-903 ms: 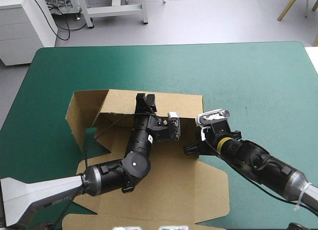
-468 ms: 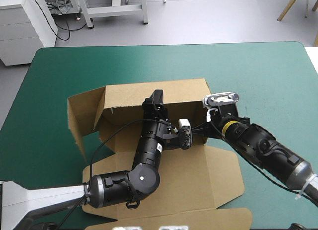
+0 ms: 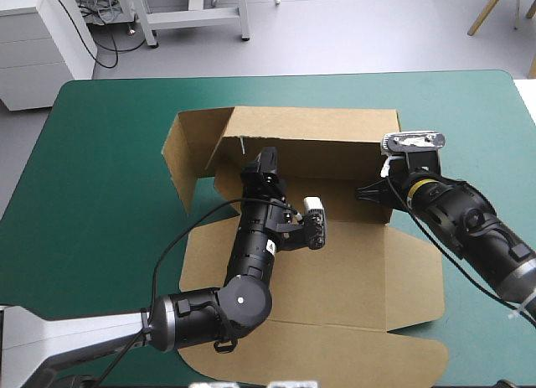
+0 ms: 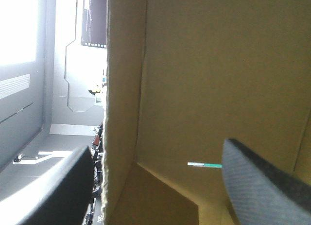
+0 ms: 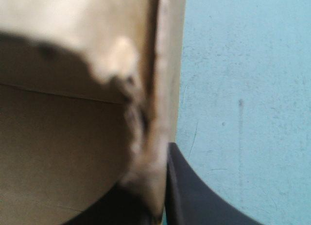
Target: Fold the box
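Observation:
The brown box (image 3: 335, 262) lies mid-table, its lid flat toward the front edge. Its long back wall (image 3: 310, 137) stands raised, and a side flap (image 3: 188, 153) angles out at its left end. My left gripper (image 3: 266, 163) is inside the box against that wall. In the left wrist view the left gripper (image 4: 156, 149) is open, a board edge (image 4: 108, 113) standing between its fingers. My right gripper (image 3: 373, 193) is at the wall's right end. In the right wrist view the right gripper (image 5: 150, 181) is shut on the box's edge (image 5: 163, 89).
Bare teal-green cover (image 3: 100, 153) surrounds the box on the left, far and right sides. The flat lid's front flap (image 3: 335, 363) reaches close to the table's front edge. Teal-green cover (image 5: 243, 89) also lies just beside the right gripper.
Box and right gripper have shifted to the right and toward the far edge. The back wall now stands higher, and more of the flat lid shows at the front.

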### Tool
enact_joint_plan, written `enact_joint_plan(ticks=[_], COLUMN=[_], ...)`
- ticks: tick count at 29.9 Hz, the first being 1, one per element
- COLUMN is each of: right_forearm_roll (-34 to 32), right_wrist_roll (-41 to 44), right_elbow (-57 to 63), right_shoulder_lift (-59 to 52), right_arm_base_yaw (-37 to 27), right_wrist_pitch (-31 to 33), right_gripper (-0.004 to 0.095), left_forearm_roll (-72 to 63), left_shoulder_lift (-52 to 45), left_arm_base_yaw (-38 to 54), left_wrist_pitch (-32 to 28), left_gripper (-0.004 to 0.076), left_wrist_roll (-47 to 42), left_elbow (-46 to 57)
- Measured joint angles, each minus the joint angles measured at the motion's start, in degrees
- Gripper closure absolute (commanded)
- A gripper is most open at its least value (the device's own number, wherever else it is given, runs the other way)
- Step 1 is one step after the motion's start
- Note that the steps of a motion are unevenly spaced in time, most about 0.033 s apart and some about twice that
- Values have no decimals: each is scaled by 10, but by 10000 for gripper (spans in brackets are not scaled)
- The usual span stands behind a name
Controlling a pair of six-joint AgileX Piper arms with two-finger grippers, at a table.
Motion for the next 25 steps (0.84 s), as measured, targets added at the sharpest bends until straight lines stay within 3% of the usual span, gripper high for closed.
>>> enact_joint_plan(ticks=[2,5,6,11,18,25], right_forearm_roll=[2,4,5,8,10,14], right_wrist_roll=[-5,-12,-13,-17,-22,-32], right_elbow=[0,0,0,0,0,0], right_shoulder_lift=[0,0,0,0,0,0], right_arm_base_yaw=[-8,-13,-13,-13,-13,-13], right_wrist_pitch=[5,9,11,11,12,21], right_gripper=[919,922,922,922,922,922], left_forearm_roll=[0,-1,-1,-71,-369,-607], left_shoulder_lift=[0,0,0,0,1,1], left_arm_base_yaw=[0,0,0,12,107,246], left_wrist_pitch=[4,10,10,-1,-15,44], left_gripper=[322,690,724,711,711,711], left_wrist_roll=[0,19,31,106,278,385], left_elbow=[0,-2,-4,-48,-223,-410])
